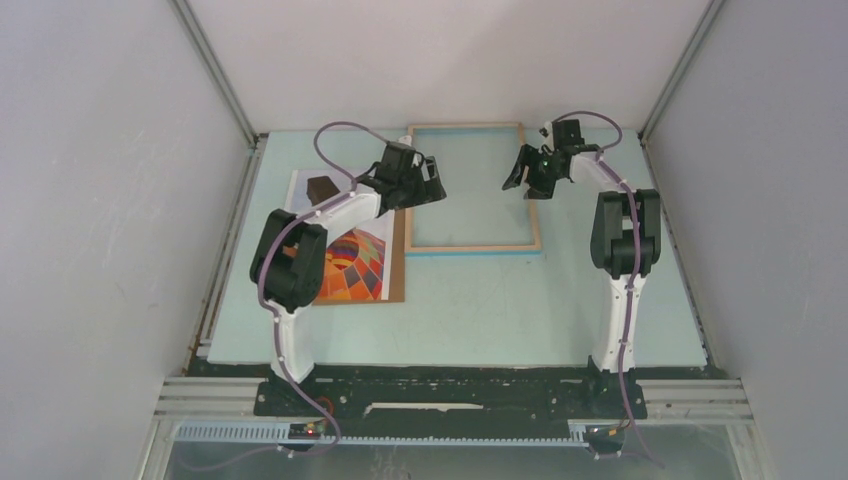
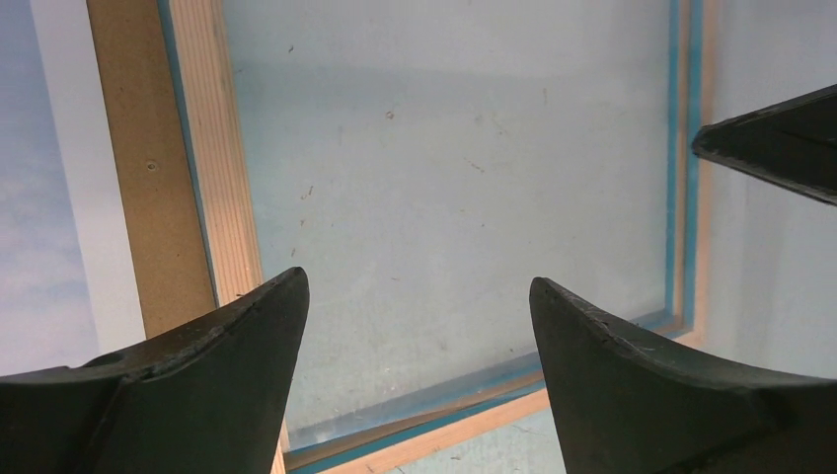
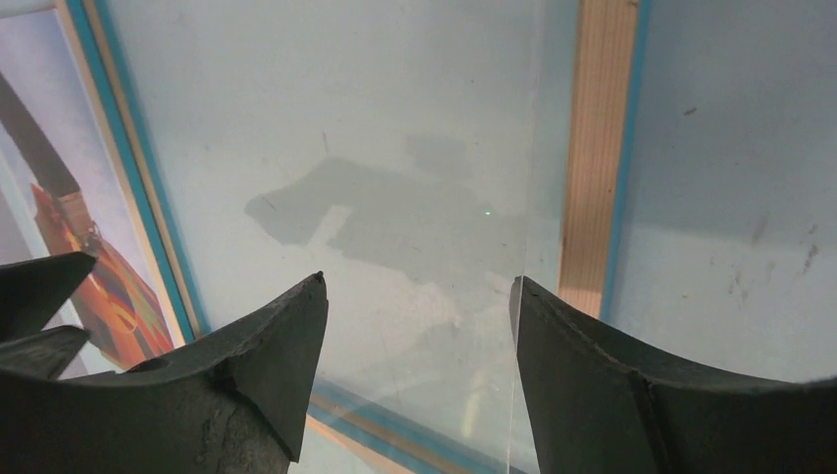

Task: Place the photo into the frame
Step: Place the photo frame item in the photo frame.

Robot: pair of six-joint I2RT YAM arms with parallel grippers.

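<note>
Top view: a pale green table mat (image 1: 450,310) sits inside white walls. A light-wood rectangular frame with a turquoise edge (image 1: 470,246) lies flat at centre back. The orange-red balloon photo (image 1: 352,268) lies left of it on a brown backing board (image 1: 397,262). A broad strip of mat runs between frame and arm bases. Left wrist: left gripper (image 2: 417,278) hangs over the frame's left side, jaws wide, empty. Right wrist: right gripper (image 3: 418,279) hangs beside the right rail, jaws spread, gripping nothing.
</note>
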